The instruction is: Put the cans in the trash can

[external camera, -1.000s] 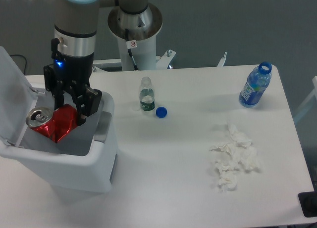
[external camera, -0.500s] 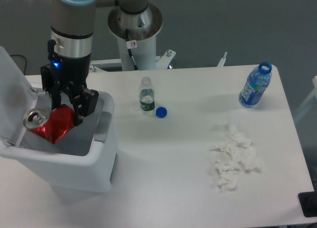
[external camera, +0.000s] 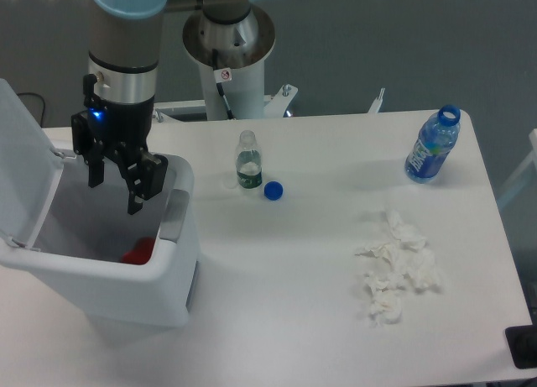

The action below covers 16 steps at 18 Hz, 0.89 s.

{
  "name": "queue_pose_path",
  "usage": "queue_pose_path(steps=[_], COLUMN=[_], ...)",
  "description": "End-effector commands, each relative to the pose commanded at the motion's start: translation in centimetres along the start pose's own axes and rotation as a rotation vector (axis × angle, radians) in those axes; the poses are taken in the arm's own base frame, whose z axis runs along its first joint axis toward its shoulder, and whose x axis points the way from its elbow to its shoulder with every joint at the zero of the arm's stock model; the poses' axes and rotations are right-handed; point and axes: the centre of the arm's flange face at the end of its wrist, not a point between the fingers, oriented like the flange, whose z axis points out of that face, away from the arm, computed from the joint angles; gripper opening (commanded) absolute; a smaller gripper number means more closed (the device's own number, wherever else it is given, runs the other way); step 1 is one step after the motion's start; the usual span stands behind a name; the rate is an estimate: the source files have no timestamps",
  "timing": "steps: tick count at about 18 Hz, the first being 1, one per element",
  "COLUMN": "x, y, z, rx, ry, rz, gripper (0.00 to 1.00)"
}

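The white trash can (external camera: 172,274) stands at the left of the table with its lid (external camera: 23,164) swung open. A bit of the red can (external camera: 139,250) shows deep inside it, near the front wall. My gripper (external camera: 115,190) hangs over the bin's opening, above the can and apart from it. Its two black fingers are spread and hold nothing.
A small clear bottle (external camera: 247,161) stands right of the bin with a blue cap (external camera: 273,190) beside it. A blue-labelled bottle (external camera: 432,146) stands at the far right. Crumpled white tissues (external camera: 396,266) lie at the front right. The robot base (external camera: 229,47) is behind the table.
The gripper held the red can over the bin, then opened. The can has dropped into the bin, and the gripper has stayed at about the same height.
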Motion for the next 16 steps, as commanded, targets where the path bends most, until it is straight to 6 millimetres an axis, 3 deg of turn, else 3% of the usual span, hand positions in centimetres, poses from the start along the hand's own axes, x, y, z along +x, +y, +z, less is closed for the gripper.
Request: queue_pose_path(steps=[1, 2, 9, 16], x=[-0.1, -0.6, -7.1, -13.7], y=[-0.2, -0.2, 3.3, 7.9], z=[-0.5, -0.9, -4.1, -4.5], rx=[0.009, 0.013, 0.002, -0.033], ry=[-0.009, -0.018, -0.161, -0.217], rz=[0.007, 0.002, -0.081, -0.033], gripper=[0.98, 1.00, 1.00, 1.00])
